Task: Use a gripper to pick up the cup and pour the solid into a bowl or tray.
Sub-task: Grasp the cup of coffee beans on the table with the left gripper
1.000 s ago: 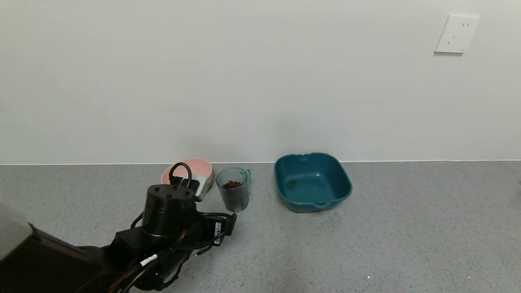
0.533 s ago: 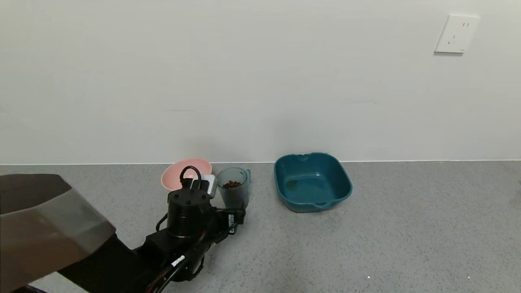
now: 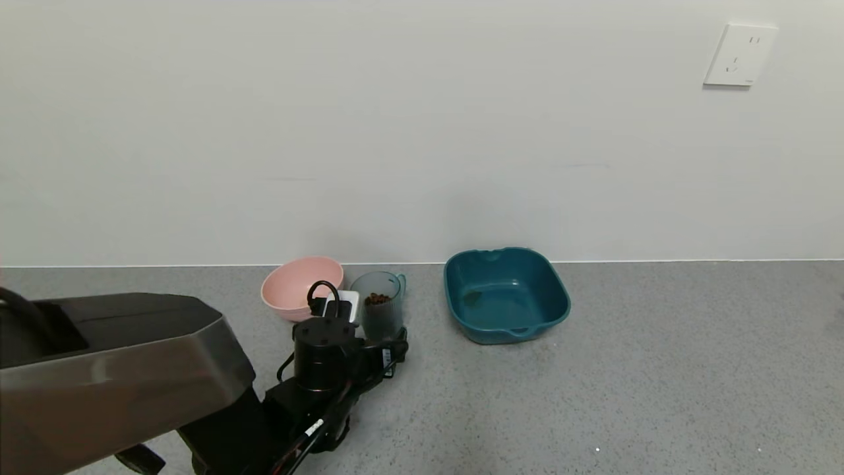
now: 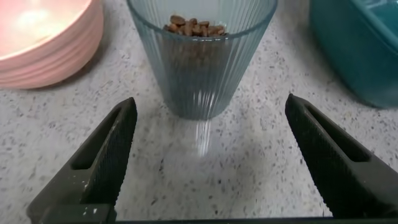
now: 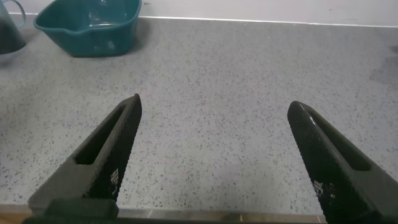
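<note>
The grey-teal cup (image 3: 382, 316) stands upright on the grey speckled surface, with brown pellets (image 3: 377, 299) inside. The pale pink bowl (image 3: 290, 290) sits just left of it. My left gripper (image 3: 377, 336) is low on the near side of the cup. In the left wrist view it (image 4: 210, 102) is open wide and empty. The ribbed cup (image 4: 199, 74) with its pellets (image 4: 193, 26) stands just ahead, centred between the fingers and untouched. The bowl (image 4: 37, 43) lies beside it. My right gripper (image 5: 214, 102) is open over bare surface, out of the head view.
A squarish dark teal tray (image 3: 504, 293) sits right of the cup and shows in the left wrist view (image 4: 367, 50) and the right wrist view (image 5: 87, 25). A white wall with an outlet (image 3: 740, 56) rises just behind the objects.
My left arm has reached forward and to the right, bringing the open gripper close up to the cup. The pink bowl is uncovered. The cup, bowl and tray have not moved.
</note>
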Robot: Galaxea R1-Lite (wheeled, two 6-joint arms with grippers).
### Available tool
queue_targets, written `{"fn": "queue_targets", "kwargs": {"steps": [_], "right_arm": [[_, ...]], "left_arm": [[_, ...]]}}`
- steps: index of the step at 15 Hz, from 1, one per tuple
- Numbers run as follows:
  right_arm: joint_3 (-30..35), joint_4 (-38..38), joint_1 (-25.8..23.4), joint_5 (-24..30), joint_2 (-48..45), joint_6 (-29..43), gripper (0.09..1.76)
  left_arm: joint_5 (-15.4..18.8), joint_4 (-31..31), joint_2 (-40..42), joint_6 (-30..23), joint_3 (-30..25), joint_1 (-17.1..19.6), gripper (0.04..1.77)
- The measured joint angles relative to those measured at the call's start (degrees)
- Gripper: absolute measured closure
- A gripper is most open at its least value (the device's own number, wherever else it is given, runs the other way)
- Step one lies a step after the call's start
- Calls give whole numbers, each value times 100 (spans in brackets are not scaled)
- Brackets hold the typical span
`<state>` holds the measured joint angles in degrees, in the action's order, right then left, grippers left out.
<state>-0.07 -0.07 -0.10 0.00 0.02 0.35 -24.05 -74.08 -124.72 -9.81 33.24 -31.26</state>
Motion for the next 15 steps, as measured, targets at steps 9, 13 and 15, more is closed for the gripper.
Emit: {"fn": "queue_targets", "kwargs": {"steps": [9,13,15], "right_arm": [[0,0,0,0,0,0,14],[0,0,0,0,0,-2,14],[0,0,0,0,-2,-2,14]], "left_arm": [[30,-371,-805,28,686,179,9],[30,-321,-896,105,962,288,9],[35,-360,-981,213,1102,317,9]]}}
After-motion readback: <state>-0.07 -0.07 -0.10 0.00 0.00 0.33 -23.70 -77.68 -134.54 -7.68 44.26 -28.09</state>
